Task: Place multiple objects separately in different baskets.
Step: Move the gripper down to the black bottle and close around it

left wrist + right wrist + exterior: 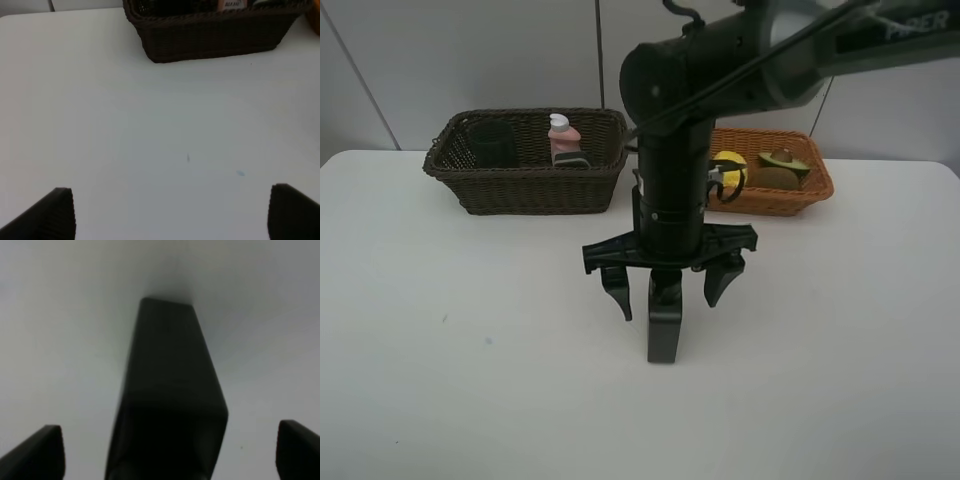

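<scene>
A black square bottle (663, 335) stands upright on the white table near the middle. My right gripper (669, 295) hangs over it, open, with one finger on each side and neither touching it. In the right wrist view the bottle (170, 390) fills the gap between the fingertips (40, 452). The dark brown basket (525, 190) at the back left holds a dark cup (492, 143) and a small pink bottle (563, 138). The light orange basket (790, 200) at the back right holds a lemon (728, 165), an avocado half (783, 160) and a kiwi (775, 178). My left gripper (172, 215) is open over bare table, facing the dark basket (210, 37).
The right arm (720, 70) crosses from the upper right and hides part of the orange basket's left end. A pale wall runs behind both baskets. The white table (440, 350) stretches to the left and front.
</scene>
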You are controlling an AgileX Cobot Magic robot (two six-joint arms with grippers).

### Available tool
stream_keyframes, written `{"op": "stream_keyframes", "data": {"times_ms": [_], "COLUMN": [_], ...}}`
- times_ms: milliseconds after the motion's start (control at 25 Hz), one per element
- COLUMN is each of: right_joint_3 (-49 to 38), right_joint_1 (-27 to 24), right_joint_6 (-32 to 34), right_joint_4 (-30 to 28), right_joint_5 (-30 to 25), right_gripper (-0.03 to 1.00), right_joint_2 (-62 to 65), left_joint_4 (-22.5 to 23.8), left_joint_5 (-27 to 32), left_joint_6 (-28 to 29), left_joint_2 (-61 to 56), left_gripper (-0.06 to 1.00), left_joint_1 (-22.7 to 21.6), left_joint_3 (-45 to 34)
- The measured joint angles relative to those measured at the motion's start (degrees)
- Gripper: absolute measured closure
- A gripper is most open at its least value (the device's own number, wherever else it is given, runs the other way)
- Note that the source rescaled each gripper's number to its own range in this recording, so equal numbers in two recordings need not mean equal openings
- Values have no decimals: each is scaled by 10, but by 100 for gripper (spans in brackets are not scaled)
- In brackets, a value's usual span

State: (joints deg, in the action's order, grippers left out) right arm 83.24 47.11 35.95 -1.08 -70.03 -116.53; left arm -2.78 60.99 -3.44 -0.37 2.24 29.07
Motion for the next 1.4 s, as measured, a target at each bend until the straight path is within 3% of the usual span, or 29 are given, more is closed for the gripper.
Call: {"op": "stream_keyframes", "data": {"times_ms": [480,560,640,720,760,1120,1400], "right_joint_3": [2,2,2,3,4,4,34], "right_joint_1": [0,0,0,0,0,0,0], "right_joint_6": [-7,-8,-8,-9,-9,-29,-63], "right_joint_4": [2,2,2,3,3,3,-18], "right_joint_5": [18,17,15,13,10,8,4], "right_gripper": [1,16,45,88,97,95,95], "right_joint_2": [-27,-27,-27,-28,-29,-23,60], "left_joint_4": [0,0,0,0,0,0,0], "left_joint_5": [0,0,0,0,0,0,0], "left_joint_6": [0,0,0,0,0,0,0], "left_joint_2": [0,0,0,0,0,0,0], "left_gripper": [-5,-5,-5,-5,-5,-5,-5], "left_joint_1": [0,0,0,0,0,0,0], "left_joint_3": [0,0,0,0,0,0,0]}}
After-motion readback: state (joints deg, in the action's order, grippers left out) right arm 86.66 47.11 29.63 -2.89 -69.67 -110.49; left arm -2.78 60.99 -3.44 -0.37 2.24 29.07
